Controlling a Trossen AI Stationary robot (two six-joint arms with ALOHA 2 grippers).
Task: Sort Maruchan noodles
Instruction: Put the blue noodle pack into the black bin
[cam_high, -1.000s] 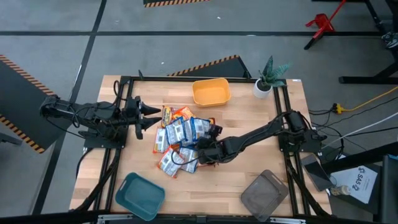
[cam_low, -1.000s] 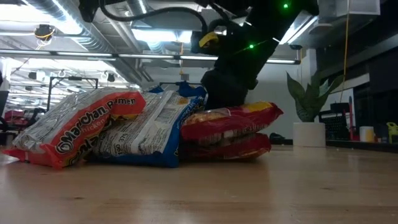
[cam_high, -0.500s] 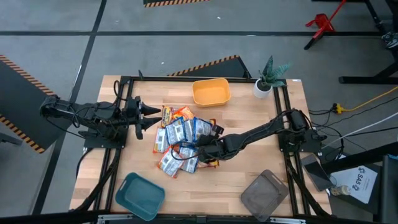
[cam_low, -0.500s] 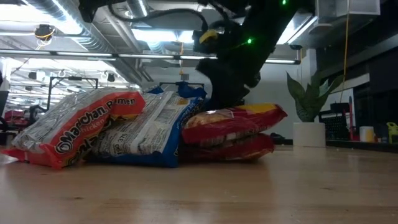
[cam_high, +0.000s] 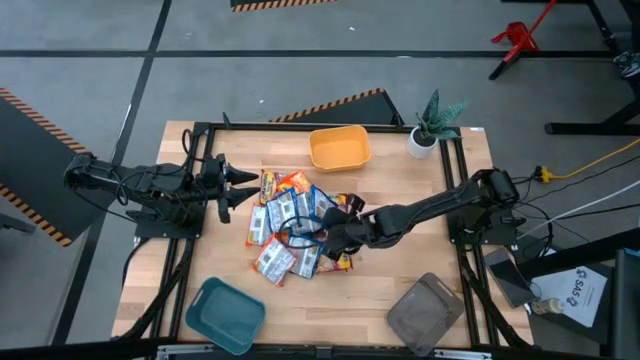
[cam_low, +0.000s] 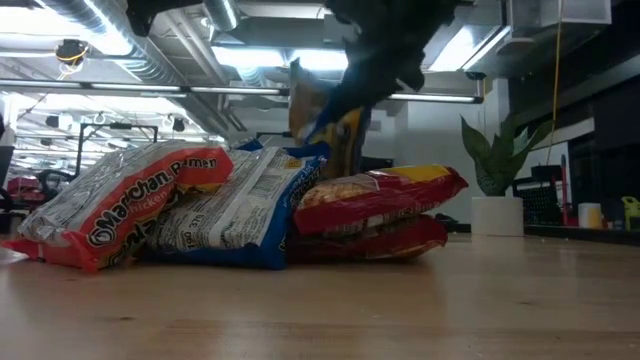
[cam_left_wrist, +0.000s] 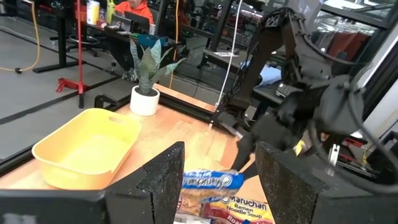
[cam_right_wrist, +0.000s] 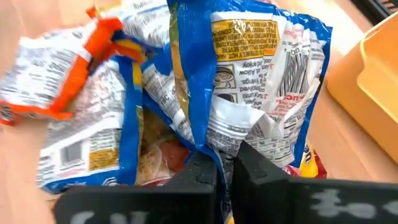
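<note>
The right gripper (cam_high: 322, 234), fingers pinched shut on a blue-white packet's (cam_right_wrist: 249, 81) edge so it hangs clear of the noodle pile (cam_high: 290, 225) at table centre, presumably carries it toward a bin, while the left gripper (cam_high: 250, 185) waits partly open at nine o'clock.

Three bins are counted on the table: one yellow bin (cam_high: 340, 148), one teal bin (cam_high: 225, 314) and one grey bin (cam_high: 425, 312). One potted plant (cam_high: 431, 124) is seen. The noodle packets (cam_high: 285, 232), heaped beside the right gripper (cam_high: 322, 237), cannot be counted exactly.
</note>
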